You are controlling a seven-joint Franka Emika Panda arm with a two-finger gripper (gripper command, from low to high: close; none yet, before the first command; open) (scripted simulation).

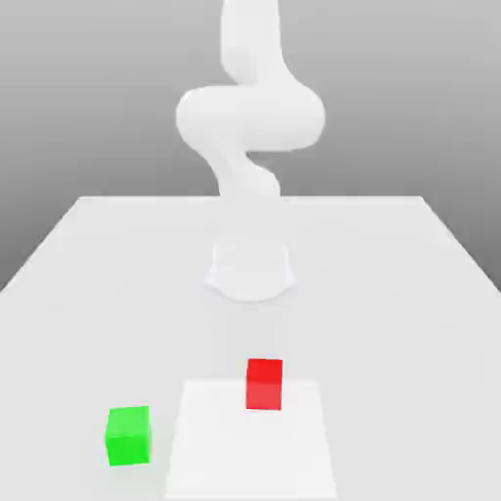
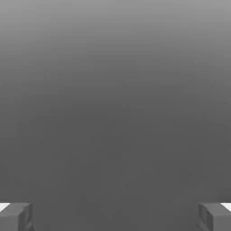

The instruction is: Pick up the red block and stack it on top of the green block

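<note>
Claw: its two fingers (image 2: 16, 217) are spread wide apart in the hand view, the claw (image 2: 115, 217) pinching nothing.
Red block: upright near the far edge of a white square patch (image 1: 250, 455) in the exterior view.
Green block (image 1: 128, 436): on the surface (image 1: 391, 333), just beside the patch, toward the exterior view's left, apart from the red block (image 1: 264, 385).
Panda arm (image 1: 250, 117): its base stands on the surface, beyond both blocks.
</note>
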